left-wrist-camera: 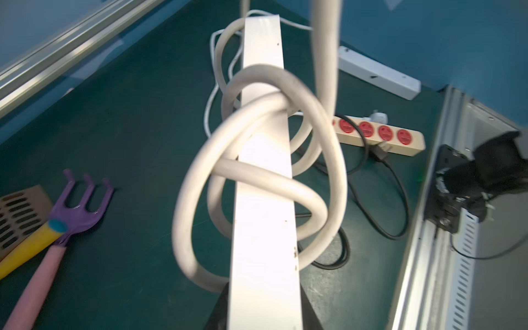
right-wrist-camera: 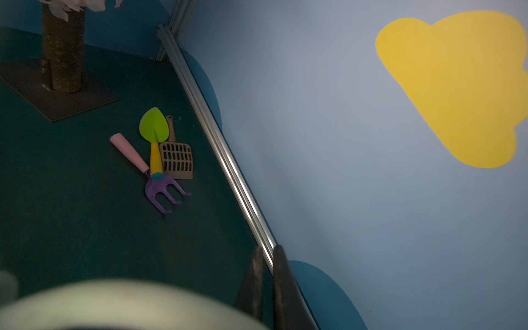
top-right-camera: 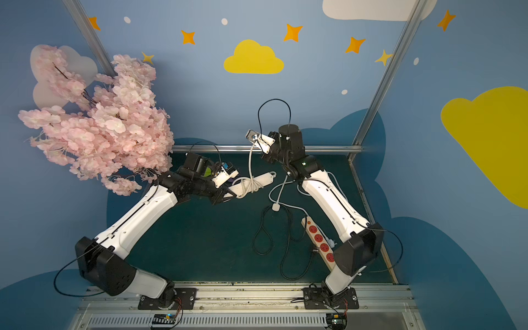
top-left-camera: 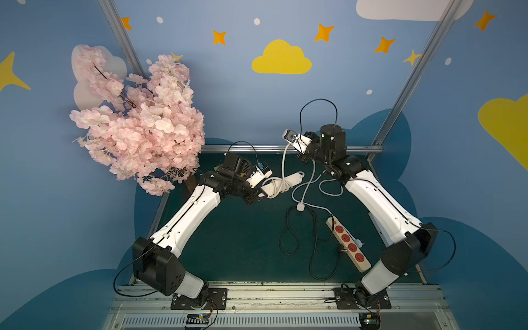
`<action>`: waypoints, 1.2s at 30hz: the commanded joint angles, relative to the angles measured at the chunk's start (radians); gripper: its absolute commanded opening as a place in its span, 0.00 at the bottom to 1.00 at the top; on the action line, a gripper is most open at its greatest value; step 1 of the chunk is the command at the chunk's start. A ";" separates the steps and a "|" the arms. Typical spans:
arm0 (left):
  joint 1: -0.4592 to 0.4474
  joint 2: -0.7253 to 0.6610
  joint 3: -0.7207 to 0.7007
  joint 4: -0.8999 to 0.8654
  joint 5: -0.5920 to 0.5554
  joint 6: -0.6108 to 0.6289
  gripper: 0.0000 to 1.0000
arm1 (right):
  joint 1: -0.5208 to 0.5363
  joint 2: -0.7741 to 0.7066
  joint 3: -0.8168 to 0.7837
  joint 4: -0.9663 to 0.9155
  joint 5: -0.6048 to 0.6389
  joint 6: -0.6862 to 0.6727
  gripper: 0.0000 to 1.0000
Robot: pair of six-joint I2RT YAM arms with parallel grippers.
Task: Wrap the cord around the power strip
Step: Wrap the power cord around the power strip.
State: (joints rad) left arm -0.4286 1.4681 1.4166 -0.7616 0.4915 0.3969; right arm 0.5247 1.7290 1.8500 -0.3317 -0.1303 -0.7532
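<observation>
beige strip (top-left-camera: 348, 245): lies flat on the tabletop (top-left-camera: 243, 243) at the near right, red sockets up.
white plug (top-left-camera: 300, 207): on the tabletop just beyond the beige strip, between the two arms.
left end effector (top-left-camera: 263, 193): clamped on one end of the power strip (top-left-camera: 293, 177), holding it off the tabletop.
cord (left-wrist-camera: 257, 173): wound in loose loops around the power strip's middle, then rising to the right arm.
right end effector (right-wrist-camera: 268, 248): raised near the far rail (top-left-camera: 257, 148), fingers nearly together, carrying the cord; the pinch itself is out of view.
purple rake (right-wrist-camera: 163, 191), green spade (right-wrist-camera: 154, 124): together by the far rail, left side.
</observation>
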 commanded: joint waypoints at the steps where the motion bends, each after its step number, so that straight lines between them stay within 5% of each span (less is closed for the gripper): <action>1: -0.021 -0.074 -0.038 -0.022 0.276 0.109 0.02 | -0.080 0.092 0.145 -0.107 -0.207 0.116 0.00; 4: -0.019 -0.124 -0.065 0.083 0.394 0.044 0.03 | -0.130 0.184 0.228 -0.152 -0.315 0.185 0.00; 9: 0.026 -0.202 -0.150 0.474 0.551 -0.234 0.03 | -0.174 0.256 0.214 -0.075 -0.433 0.343 0.00; 12: 0.043 -0.213 -0.160 0.609 0.548 -0.337 0.02 | -0.199 0.253 0.109 0.099 -0.482 0.522 0.11; 18: 0.048 -0.222 -0.148 0.709 0.474 -0.417 0.03 | -0.188 0.287 -0.044 0.350 -0.424 0.737 0.31; 30: 0.074 -0.223 -0.139 0.806 0.389 -0.533 0.02 | -0.132 0.501 -0.080 0.626 -0.218 0.897 0.38; 33: 0.096 -0.220 -0.141 0.834 0.352 -0.572 0.03 | -0.110 0.562 -0.035 0.598 -0.173 0.885 0.28; 36: 0.134 -0.211 -0.141 0.845 0.272 -0.606 0.02 | -0.087 0.561 -0.072 0.567 -0.146 0.862 0.04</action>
State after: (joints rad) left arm -0.3237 1.2926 1.2339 -0.0586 0.8082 -0.1768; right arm 0.4141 2.2959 1.7779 0.2283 -0.3450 0.1032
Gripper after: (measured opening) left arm 0.272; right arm 0.088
